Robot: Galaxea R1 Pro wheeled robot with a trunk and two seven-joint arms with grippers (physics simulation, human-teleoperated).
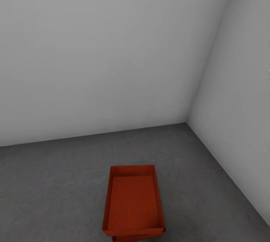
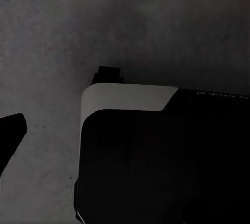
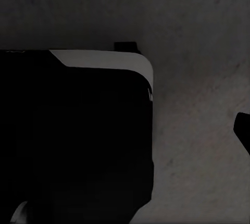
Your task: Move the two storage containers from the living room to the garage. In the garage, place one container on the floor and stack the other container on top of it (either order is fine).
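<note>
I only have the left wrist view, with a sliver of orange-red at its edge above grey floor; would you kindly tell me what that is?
Observer: Most likely the open storage container that the head view shows on the concrete floor, empty inside.
Operator: Is the second one anywhere?
Observer: A second orange-red edge peeks out beneath its near end, slightly askew, so they look stacked.
Operator: Where in the room?
Observer: Near a corner of two pale grey walls.
</note>
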